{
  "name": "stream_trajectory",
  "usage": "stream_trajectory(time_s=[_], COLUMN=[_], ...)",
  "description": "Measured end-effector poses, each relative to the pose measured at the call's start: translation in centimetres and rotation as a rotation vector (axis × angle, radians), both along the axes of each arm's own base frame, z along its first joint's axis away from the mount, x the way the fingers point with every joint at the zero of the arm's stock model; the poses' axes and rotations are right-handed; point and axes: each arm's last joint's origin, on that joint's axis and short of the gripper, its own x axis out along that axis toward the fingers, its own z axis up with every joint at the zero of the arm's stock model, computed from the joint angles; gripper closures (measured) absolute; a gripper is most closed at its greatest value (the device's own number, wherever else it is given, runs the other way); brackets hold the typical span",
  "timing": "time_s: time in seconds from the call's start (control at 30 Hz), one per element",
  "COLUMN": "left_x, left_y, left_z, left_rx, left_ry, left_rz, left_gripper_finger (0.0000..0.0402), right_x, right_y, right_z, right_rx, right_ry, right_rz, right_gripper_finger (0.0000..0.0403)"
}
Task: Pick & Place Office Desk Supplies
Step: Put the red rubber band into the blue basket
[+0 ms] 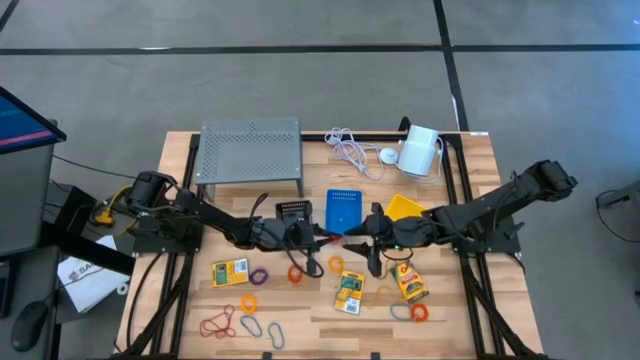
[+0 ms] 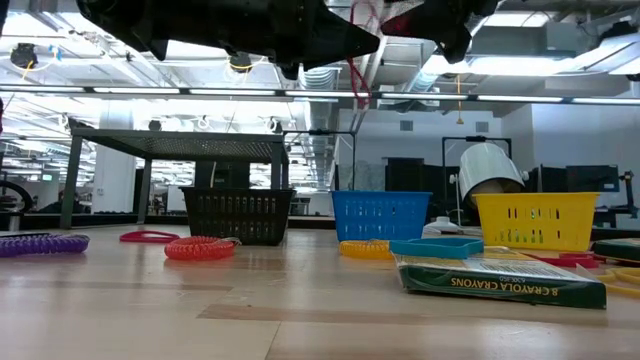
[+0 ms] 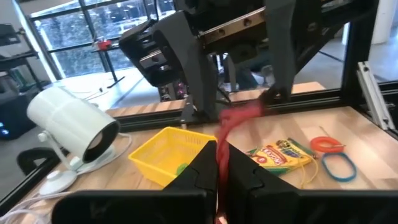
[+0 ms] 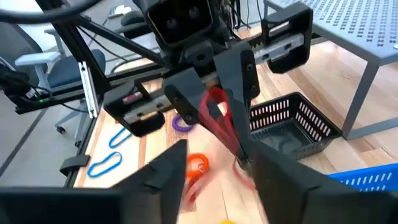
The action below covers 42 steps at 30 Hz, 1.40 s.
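A red loop (image 3: pixel 239 118) hangs in the air above the table's middle, between my two grippers. My left gripper (image 3: pixel 219 165) comes level from the table's left and is shut on it. My right gripper (image 4: pixel 221 171) faces it from the right with open fingers on either side of the loop's other end. Below and behind stand the black bin (image 1: pixel 294 213), the blue bin (image 1: pixel 343 210) and the yellow bin (image 1: pixel 405 208). Several coloured loops (image 1: pixel 295 272) and yellow crayon packets (image 1: pixel 230 271) (image 1: pixel 349 290) (image 1: pixel 410 282) lie flat on the near half of the table. My left gripper pinches one end of the red loop (image 3: pixel 219 146) between its two fingers, which point level toward the table's right. The loop is clear of the table and runs out from the fingertips toward the other arm. My right gripper stands open around the loop's far end (image 3: pixel 264 102). I cannot tell whether a finger touches it.
A grey perforated shelf (image 1: pixel 250 150) stands at the back left. A coiled white cable (image 1: pixel 350 150) and a white cylinder device (image 1: pixel 420 150) are at the back right. Black frame rails (image 1: pixel 460 190) run along the table's sides.
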Motion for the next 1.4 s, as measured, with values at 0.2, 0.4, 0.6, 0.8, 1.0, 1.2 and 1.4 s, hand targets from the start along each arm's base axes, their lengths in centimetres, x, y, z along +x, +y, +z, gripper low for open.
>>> stream_trajectory(time_s=[0.2,0.4,0.6,0.8,1.0,1.2,1.4], left_x=[-0.9,-2.3,-1.7,-0.6,0.5,2.2,3.8], left_y=[0.3,0.6,2.3,6.8,9.2,10.7,11.1], left_z=[1.5,2.8,1.7,0.2,0.7,-0.5,-1.8], left_rx=[-0.023,-0.065,-0.064,-0.166,-0.213,-0.214,-0.228], left_ry=[0.005,0.094,0.137,0.166,0.182,0.333,0.388], left_rz=[0.046,0.062,0.114,0.144,0.055,0.103,0.07], left_gripper_finger=[0.0401,0.0401,0.0401,0.0401,0.0401,0.0401,0.0401], right_x=[-0.5,-1.3,-2.0,-2.8,-3.6,-3.7,-3.8], right_y=[-0.2,-0.6,-0.8,-1.1,-1.4,-1.4,-1.5], right_z=[1.0,1.6,1.9,2.7,2.8,2.9,2.5], right_rx=[0.015,0.002,-0.007,0.001,-0.01,-0.014,-0.026], right_ry=[-0.043,-0.039,-0.012,-0.031,-0.001,0.001,0.04], right_rz=[-0.002,-0.024,-0.026,-0.026,-0.026,-0.026,-0.027], right_gripper_finger=[0.0185,0.0202,0.0227,0.0253,0.0276,0.0287,0.0288])
